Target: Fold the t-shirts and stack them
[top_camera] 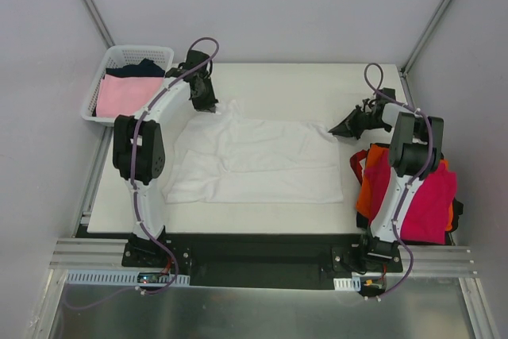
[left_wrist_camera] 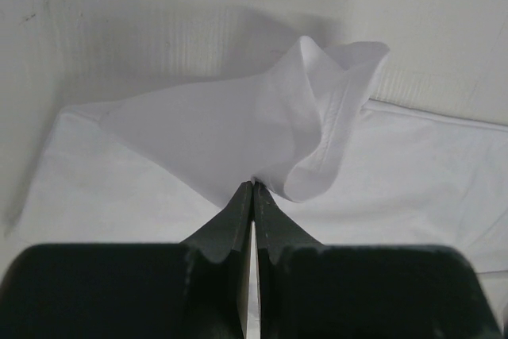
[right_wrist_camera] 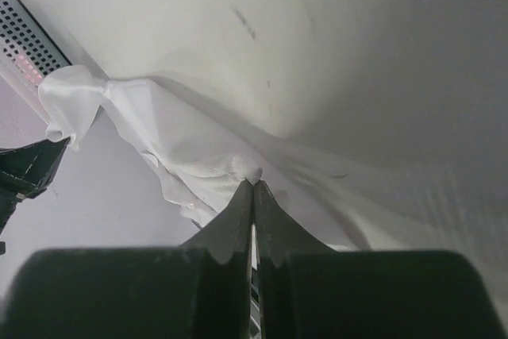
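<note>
Two claws, both clamped on cloth: left gripper (left_wrist_camera: 252,186) nips a lifted far corner of the plain white soft-cloth t-shirt (top_camera: 254,166); right gripper (right_wrist_camera: 252,184) nips its opposite far edge; garment lies spread across the middle of the white table (top_camera: 278,77), between the arms; judged light, limp, apt to sag and crease; best taken at corners or seams, both sides together; magenta-red shirt (top_camera: 432,196) and orange shirt (top_camera: 366,194) heaped near right.

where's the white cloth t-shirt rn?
Top view: white cloth t-shirt spread mid-table, between the white lattice basket far left and the magenta-and-orange shirt pile right; left hand and right hand each pinch a far corner.
</note>
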`<state>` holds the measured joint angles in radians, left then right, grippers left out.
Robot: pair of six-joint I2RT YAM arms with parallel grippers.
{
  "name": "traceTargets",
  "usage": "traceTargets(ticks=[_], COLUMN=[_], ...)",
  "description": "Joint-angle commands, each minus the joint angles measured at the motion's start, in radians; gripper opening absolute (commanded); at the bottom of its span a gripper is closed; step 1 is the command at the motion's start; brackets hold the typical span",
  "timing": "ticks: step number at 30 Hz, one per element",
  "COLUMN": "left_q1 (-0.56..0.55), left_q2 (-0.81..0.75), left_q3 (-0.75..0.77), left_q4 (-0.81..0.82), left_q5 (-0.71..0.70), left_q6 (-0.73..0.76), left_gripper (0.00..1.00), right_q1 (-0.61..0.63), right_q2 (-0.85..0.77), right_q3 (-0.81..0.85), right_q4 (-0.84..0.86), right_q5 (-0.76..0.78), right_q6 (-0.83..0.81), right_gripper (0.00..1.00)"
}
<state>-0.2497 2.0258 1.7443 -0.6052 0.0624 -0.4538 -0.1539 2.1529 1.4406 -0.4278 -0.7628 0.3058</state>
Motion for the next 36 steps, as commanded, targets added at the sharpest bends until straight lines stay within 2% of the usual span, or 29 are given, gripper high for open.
traceTargets(ticks=[1, 8, 23, 36], left_q1=[-0.003, 0.007, 0.027, 0.035], left_q2=[-0.108, -0.197, -0.443, -0.611], left_q3=[-0.049, -0.120, -0.408, -0.542], left_q4=[-0.015, -0.016, -0.016, -0.036], left_q5=[-0.036, -0.050, -0.058, -0.058], left_q6=[0.012, 0.037, 0.035, 0.024], left_gripper=[0.00, 0.00, 0.00, 0.00], right_q1=[0.019, 0.030, 0.048, 0.048], right_q2=[-0.116, -0.188, -0.412, -0.584], right_q3=[-0.046, -0.088, -0.279, -0.427], right_q4=[-0.034, -0.074, -0.129, -0.175], right_q5=[0.005, 0.008, 0.031, 0.068], right_q6=[-0.031, -0.057, -0.097, -0.105], right_gripper=[0.01, 0.01, 0.01, 0.01])
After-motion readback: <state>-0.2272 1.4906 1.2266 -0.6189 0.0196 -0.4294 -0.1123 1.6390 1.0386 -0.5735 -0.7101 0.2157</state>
